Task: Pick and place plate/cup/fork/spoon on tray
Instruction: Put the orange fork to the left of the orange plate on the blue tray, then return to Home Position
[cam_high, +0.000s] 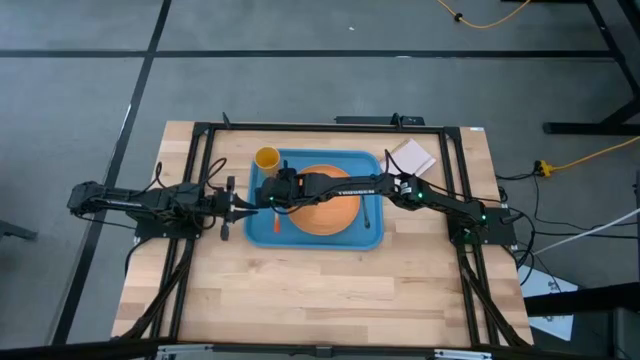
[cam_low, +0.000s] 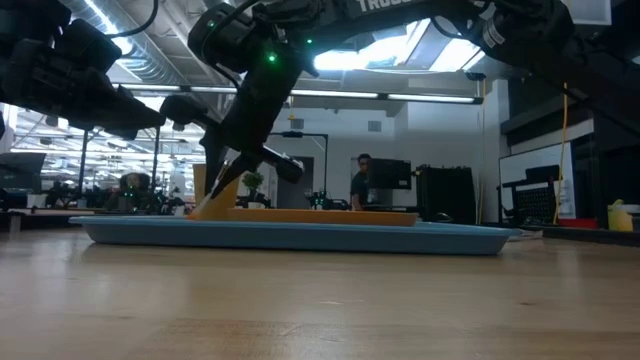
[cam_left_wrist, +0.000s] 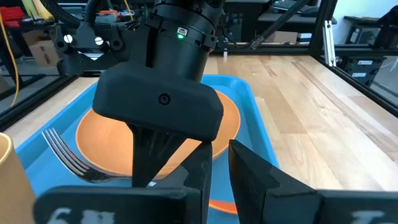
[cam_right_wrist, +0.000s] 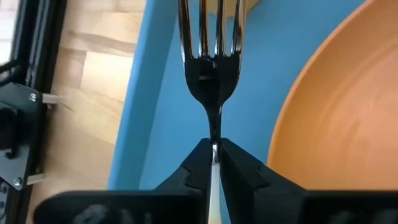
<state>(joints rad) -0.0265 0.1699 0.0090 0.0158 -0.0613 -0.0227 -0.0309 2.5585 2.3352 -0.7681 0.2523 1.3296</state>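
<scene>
High view, right gripper (cam_high: 277, 197): reaches across the plate (cam_high: 335, 212) to the far-left part of the tray (cam_high: 372, 243); the fork's handle (cam_high: 277, 222) shows just beyond it on the blue floor.
High view, left gripper (cam_high: 236, 208): waits at the tray's outer left edge, near the right gripper; its fingers appear spread.
High view, other items: cup (cam_high: 266, 158) sits at the tray's corner, to one side of the right gripper; spoon (cam_high: 366, 211) lies on the tray at the plate's opposite side, right beside its rim.
Low view, right gripper: angled steeply down to the tray floor beside the plate (cam_low: 330, 215); fork contact not discernible here.
Left wrist view, fork (cam_left_wrist: 68, 154): tines protrude to one side of the right gripper, over the blue floor beside the plate's rim.
Right wrist view, grip: fingers (cam_right_wrist: 239, 171) pinched narrowly on the fork's neck (cam_right_wrist: 213, 118); tines extend ahead over the tray floor, plate just to one side.
Risk 1: judged that the thin neck may pivot or slip in so slender a pinch, letting the fork swing.
Risk 2: judged that release at an angle could leave the fork propped on the plate rim.
Risk 3: judged that the two grippers stand close; withdrawal might clip the left one or nudge the cup.
</scene>
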